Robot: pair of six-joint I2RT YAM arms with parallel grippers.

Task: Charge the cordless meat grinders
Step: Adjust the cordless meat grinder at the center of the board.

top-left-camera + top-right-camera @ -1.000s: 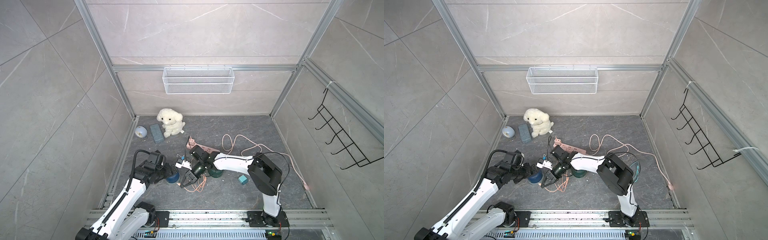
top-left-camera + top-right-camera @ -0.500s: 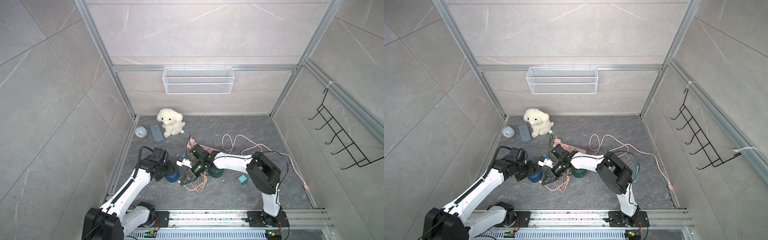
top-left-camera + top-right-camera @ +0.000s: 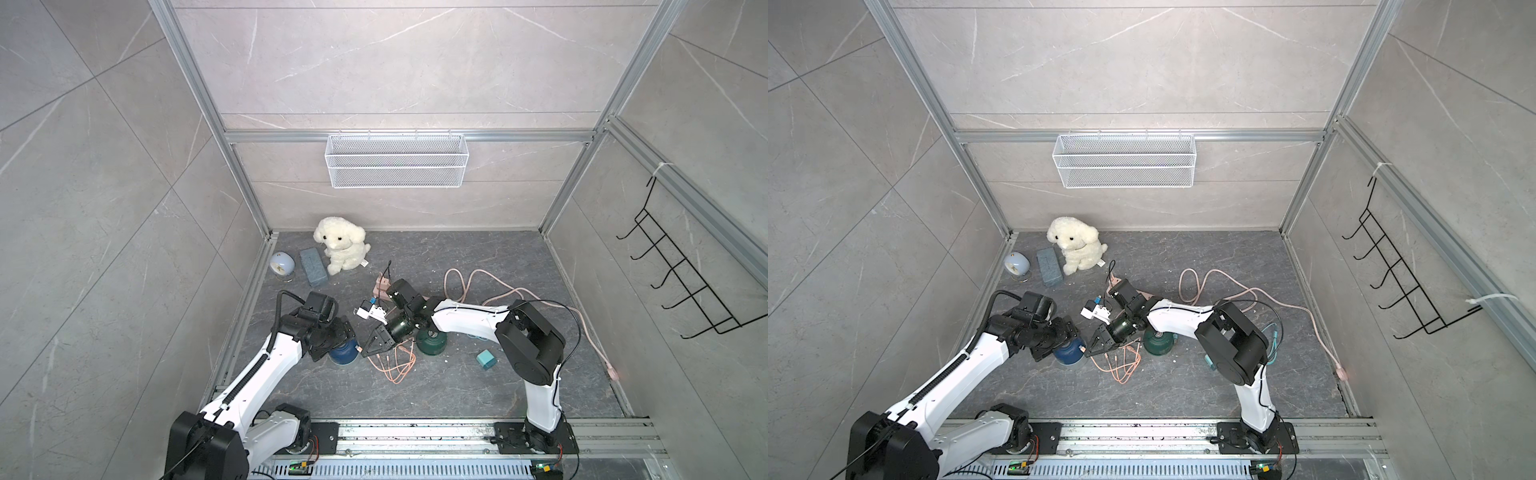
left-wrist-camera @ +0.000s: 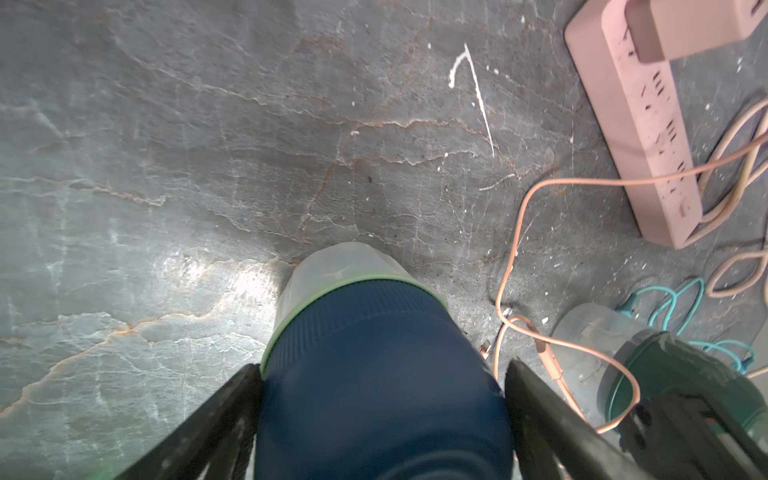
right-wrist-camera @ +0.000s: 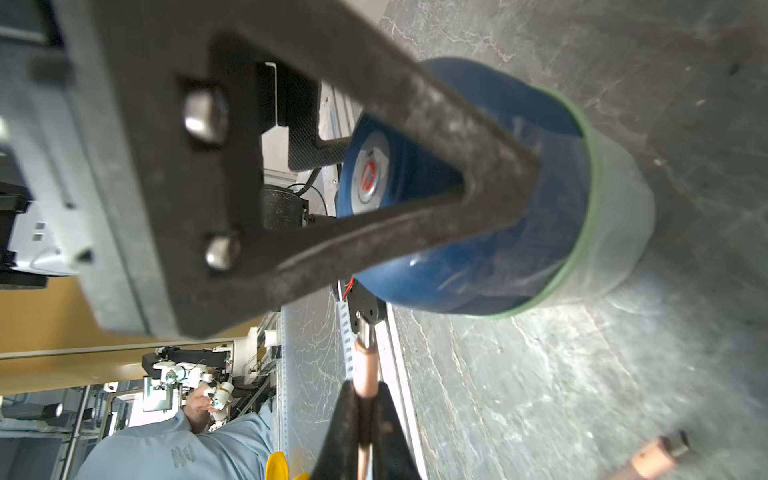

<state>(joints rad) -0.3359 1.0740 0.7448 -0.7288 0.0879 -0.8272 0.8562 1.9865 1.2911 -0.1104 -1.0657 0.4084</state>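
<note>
The navy meat grinder (image 3: pixel 343 354) (image 3: pixel 1069 353) stands on the floor at front left, on its clear base. My left gripper (image 3: pixel 337 337) (image 4: pixel 380 370) is closed on the navy grinder's (image 4: pixel 374 382) body, with a finger on each side. The green meat grinder (image 3: pixel 432 341) (image 4: pixel 673 374) stands to the right, partly under my right arm. Between the two grinders my right gripper (image 3: pixel 366 353) (image 5: pixel 362 399) is shut on the plug of a pink cable (image 3: pixel 395 365). The plug's tip points at the navy grinder's (image 5: pixel 478 249) side and is close to it.
A pink power strip (image 3: pixel 384 286) (image 4: pixel 640 124) lies behind the grinders, with a pink adapter (image 3: pixel 370 309) plugged into it and pink cord looping right. A teal plug cube (image 3: pixel 486 358) sits front right. At the back left are a plush dog (image 3: pixel 340 249), a grey-blue block (image 3: pixel 312 266) and a pale blue ball (image 3: pixel 281 264).
My left arm has swung in and its jaws have come round the navy grinder and narrowed a little. The right gripper has moved a little with the cable plug.
</note>
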